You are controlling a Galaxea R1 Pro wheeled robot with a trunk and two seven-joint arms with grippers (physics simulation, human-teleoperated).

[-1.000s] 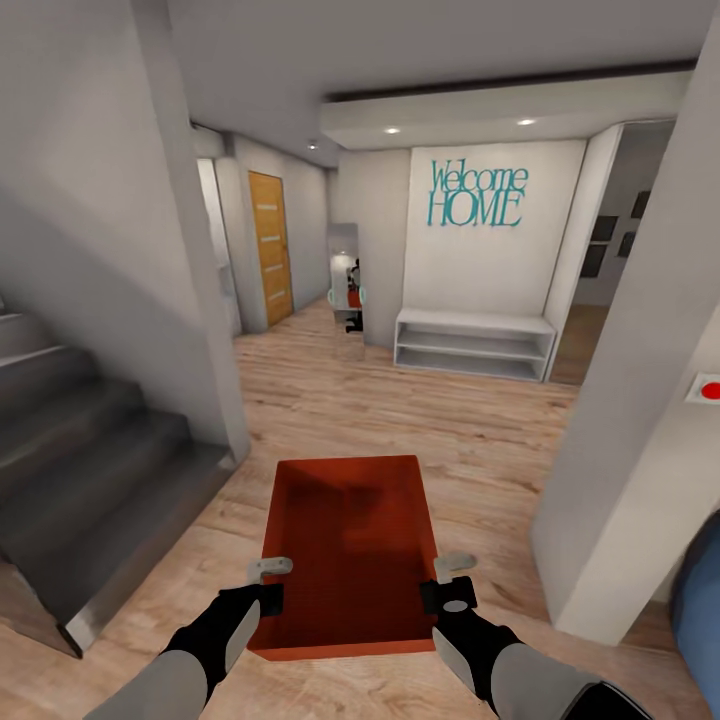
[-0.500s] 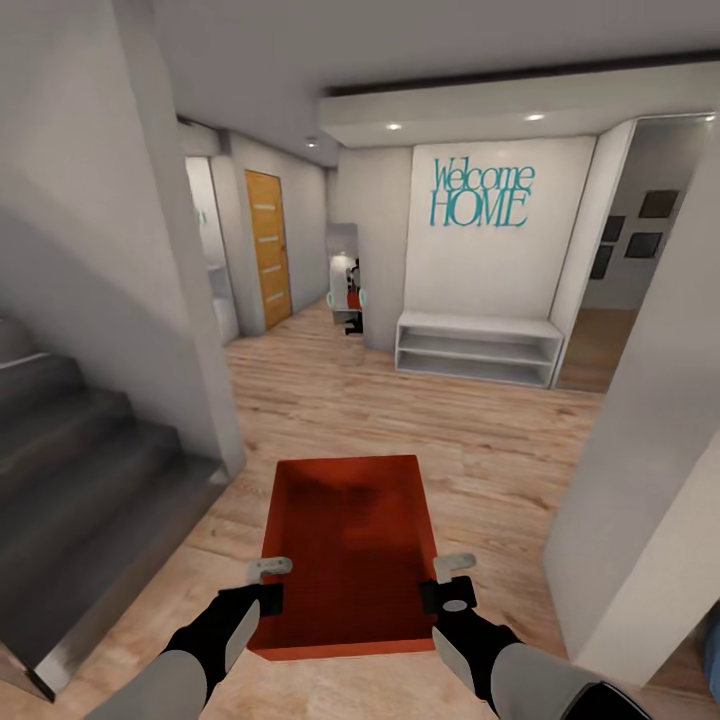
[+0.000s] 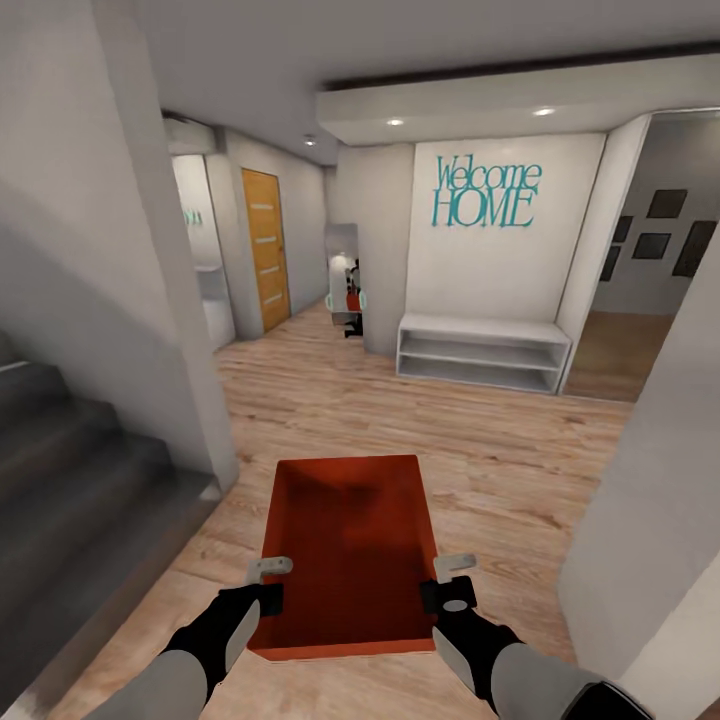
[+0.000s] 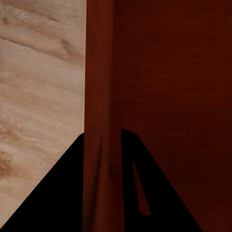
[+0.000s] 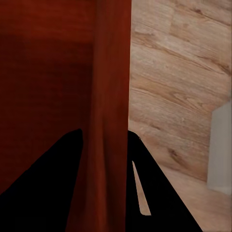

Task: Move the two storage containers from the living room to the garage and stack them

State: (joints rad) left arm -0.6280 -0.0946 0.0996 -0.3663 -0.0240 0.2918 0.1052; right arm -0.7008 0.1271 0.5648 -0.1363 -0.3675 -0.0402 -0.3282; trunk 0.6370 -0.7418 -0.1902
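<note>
Both claws clamp one storage container (image 3: pixel 348 550): left gripper (image 3: pixel 266 582) on its left wall, right gripper (image 3: pixel 450 578) on its right wall, bin level between them over wood-plank floor (image 3: pixel 480 450). Wrist views show fingers (image 4: pixel 63 193) straddling each wall; bin's underside hidden. Stairs (image 3: pixel 70 470) cut off beyond left claw.

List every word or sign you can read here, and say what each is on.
"Welcome HOME": teal lettering in two lines on the white wall panel above the low white shelf.
Small teal marks on the far wall past the left opening: too small to read.
Nothing is written on the container, the orange door or the dark frames.
</note>
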